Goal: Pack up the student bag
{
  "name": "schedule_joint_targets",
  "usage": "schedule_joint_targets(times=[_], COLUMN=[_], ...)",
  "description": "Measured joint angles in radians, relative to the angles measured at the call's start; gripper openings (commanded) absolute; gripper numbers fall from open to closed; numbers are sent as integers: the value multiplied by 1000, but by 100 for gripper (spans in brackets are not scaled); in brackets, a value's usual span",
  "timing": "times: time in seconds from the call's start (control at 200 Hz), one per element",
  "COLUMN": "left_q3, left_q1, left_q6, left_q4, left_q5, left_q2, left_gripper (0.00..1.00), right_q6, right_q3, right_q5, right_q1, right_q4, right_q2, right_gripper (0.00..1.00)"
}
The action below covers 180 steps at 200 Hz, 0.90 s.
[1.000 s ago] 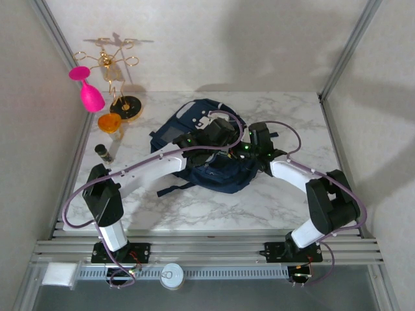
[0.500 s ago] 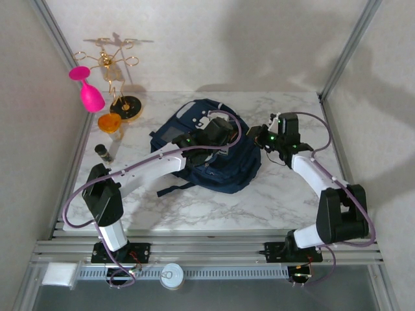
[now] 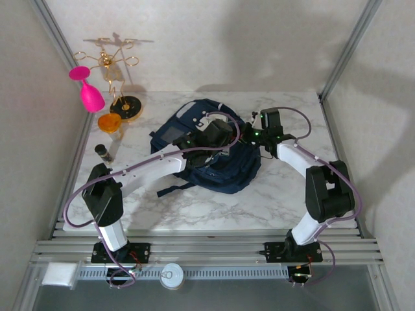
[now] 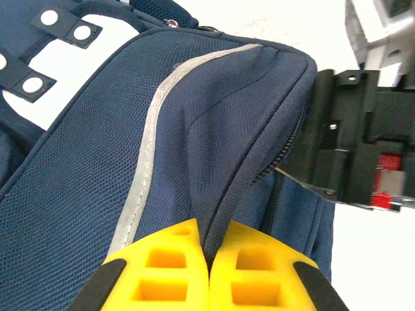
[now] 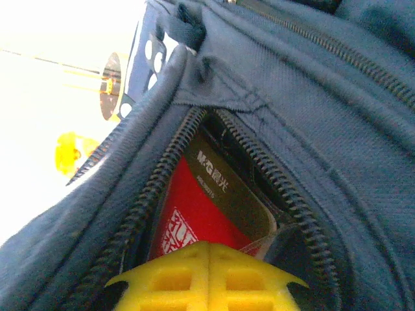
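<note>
The right gripper (image 5: 209, 249) has swung back to the large navy-blue fabric backpack (image 3: 220, 173) in the middle of the tabletop (image 3: 214, 210), jaws shut on nothing visible at its open zip above a red-and-brown packet (image 5: 194, 207), while the left gripper (image 4: 209, 241) pinches a fabric fold, seemingly steadying the mouth.

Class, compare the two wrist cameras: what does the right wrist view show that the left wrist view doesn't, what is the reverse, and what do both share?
Right wrist view: an open zip with a red and brown packet inside, and a gold stand far off. Left wrist view: a grey trim stripe and a black part of the right arm. Both: the navy student bag, with closed yellow jaws at the bottom edge.
</note>
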State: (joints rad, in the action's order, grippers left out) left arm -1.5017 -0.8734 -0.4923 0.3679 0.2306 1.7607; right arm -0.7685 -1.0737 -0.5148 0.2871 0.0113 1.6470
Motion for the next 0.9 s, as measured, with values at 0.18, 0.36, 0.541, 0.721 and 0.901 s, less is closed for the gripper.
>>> schedule_joint_targets(times=[0.18, 0.36, 0.541, 0.721, 0.901], left_q3=[19, -47, -184, -117, 215], left_q1=[0, -2, -7, -2, 7], left_q6=[-103, -220, -274, -283, -301], left_q4=[-64, -118, -127, -179, -285], left_q5=[-15, -45, -86, -163, -171], left_q2=[14, 129, 252, 183, -145], left_gripper=[0, 0, 16, 35, 44], right_q6=[64, 161, 225, 268, 251], right_q3=[41, 60, 60, 60, 69], right_q5=[9, 93, 160, 239, 406], right_q1=[-119, -214, -214, -173, 63], right_q4=[-90, -238, -346, -454, -536], right_q2=[-172, -357, -403, -402, -407], right_gripper=[14, 20, 26, 46, 50])
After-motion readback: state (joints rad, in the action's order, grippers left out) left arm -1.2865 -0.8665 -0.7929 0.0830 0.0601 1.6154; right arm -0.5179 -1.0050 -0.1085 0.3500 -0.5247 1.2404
